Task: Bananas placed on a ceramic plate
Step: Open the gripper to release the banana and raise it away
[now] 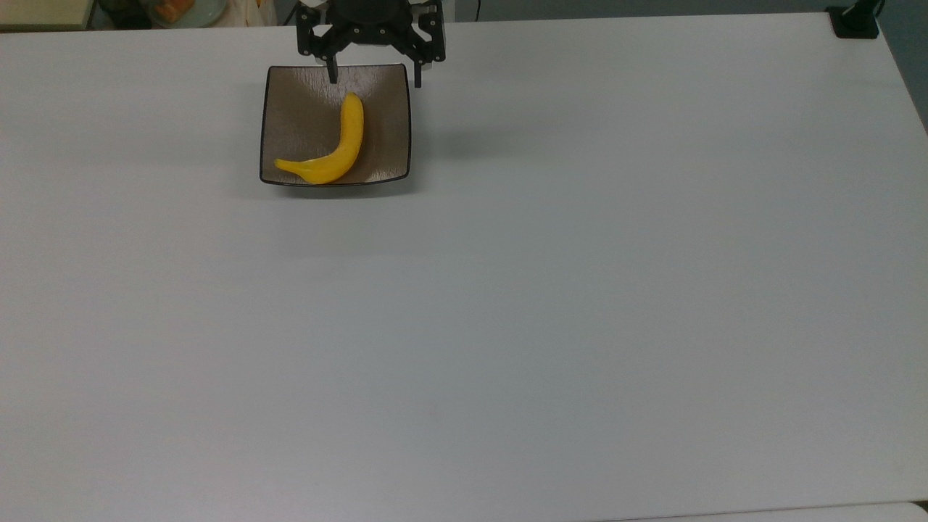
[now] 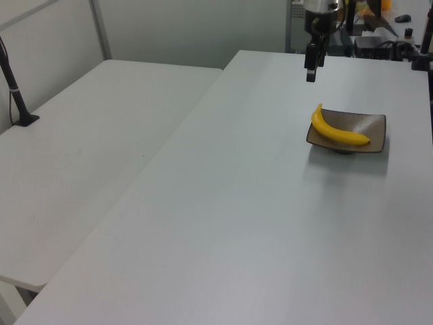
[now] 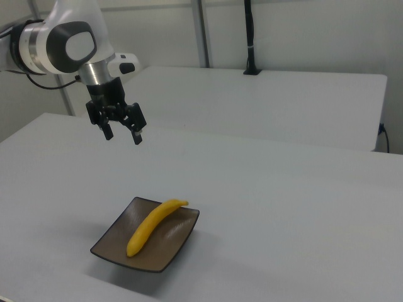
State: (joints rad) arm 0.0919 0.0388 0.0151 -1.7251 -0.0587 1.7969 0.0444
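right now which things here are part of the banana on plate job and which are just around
Part of the job:
- banana, lying on the plate
- ceramic plate
- gripper, open, raised above the plate, holding nothing

Just around:
- white table under the plate
- second white table beside it
- black post standing on the second table

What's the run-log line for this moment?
banana: lying on plate | gripper: open, empty, raised above plate's far edge | table: otherwise bare

Lab setup: Franka arm (image 3: pixel 63 47) over bare white table (image 1: pixel 507 326), second table (image 2: pixel 81 149) beside it, partition walls (image 3: pixel 302 31) behind.
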